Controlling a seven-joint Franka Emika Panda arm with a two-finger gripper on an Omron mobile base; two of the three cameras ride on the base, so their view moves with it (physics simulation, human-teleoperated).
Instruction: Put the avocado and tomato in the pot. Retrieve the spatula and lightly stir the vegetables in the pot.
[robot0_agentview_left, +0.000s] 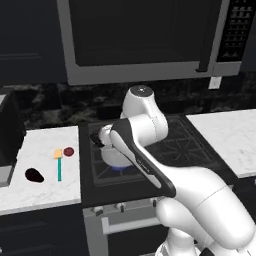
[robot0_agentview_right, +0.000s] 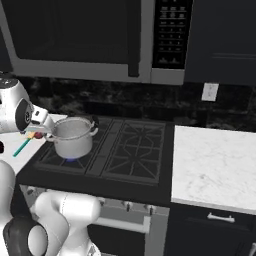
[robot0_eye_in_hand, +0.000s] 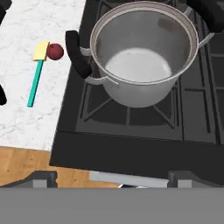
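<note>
Tomato (robot0_eye_in_hand: 55, 51) rests on the counter touching the spatula's (robot0_eye_in_hand: 36, 74) yellow head, well left of the pot (robot0_eye_in_hand: 142, 57). Gripper fingers stand released above the stove, grasping nothing.

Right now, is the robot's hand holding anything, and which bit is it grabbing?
Nothing. The tomato and spatula lie on the counter; the pot is empty.

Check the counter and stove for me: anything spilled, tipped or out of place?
Nothing stands out. The pot sits upright on the burner, empty inside. The tomato rests against the spatula head on the white counter; a dark oval thing lies nearer the counter's front.
</note>
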